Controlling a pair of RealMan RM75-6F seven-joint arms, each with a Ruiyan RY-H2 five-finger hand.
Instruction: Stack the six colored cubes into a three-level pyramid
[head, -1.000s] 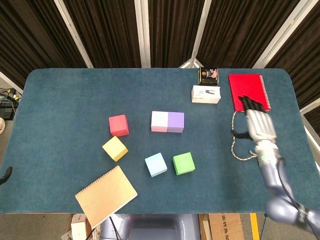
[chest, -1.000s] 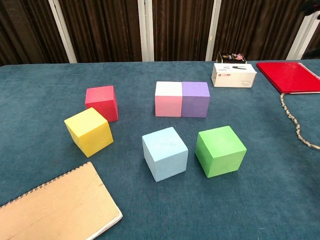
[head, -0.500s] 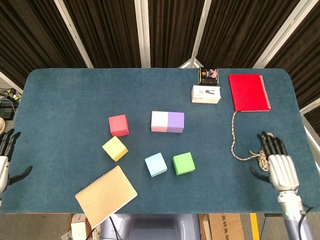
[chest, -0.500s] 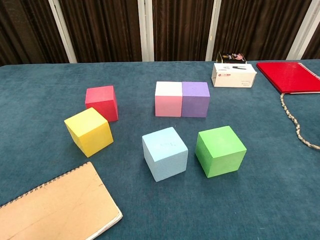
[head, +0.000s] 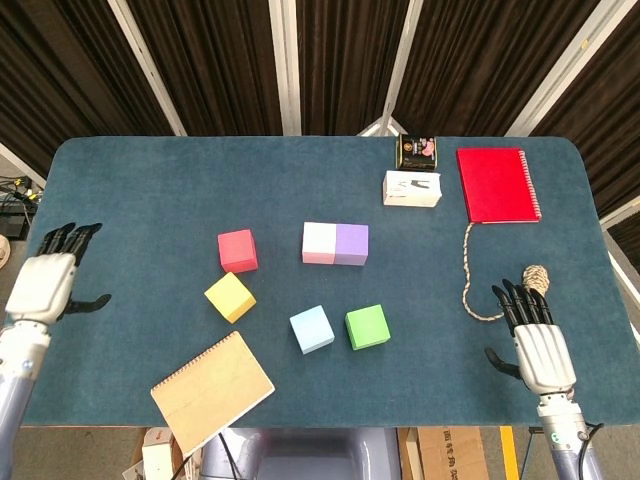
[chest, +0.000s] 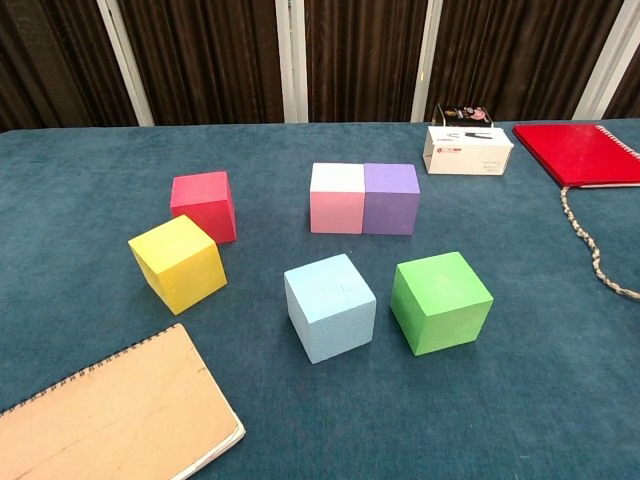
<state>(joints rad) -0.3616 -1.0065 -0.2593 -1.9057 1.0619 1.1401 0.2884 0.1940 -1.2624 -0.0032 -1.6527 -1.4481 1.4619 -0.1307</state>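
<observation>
Six cubes lie on the blue table (head: 150, 190). The pink cube (head: 319, 243) and purple cube (head: 351, 244) touch side by side in the middle. To their left lies the red cube (head: 237, 250), with the yellow cube (head: 230, 297) just in front of it. Nearer the front edge stand the light blue cube (head: 312, 329) and green cube (head: 367, 326). My left hand (head: 44, 286) hovers open at the far left edge. At the front right corner my right hand (head: 535, 340) is open too. Neither hand shows in the chest view, where the cubes appear: red cube (chest: 204, 205), green cube (chest: 441, 301).
A tan spiral notebook (head: 212, 390) lies at the front left. A red notebook (head: 496, 184), a white box (head: 411, 188) and a dark tin (head: 417, 152) sit at the back right. A rope (head: 475, 280) runs from the red notebook to a coil by my right hand.
My right hand drew back from the red notebook toward the front right corner. My left hand moved into view at the left edge. The cubes have not moved.
</observation>
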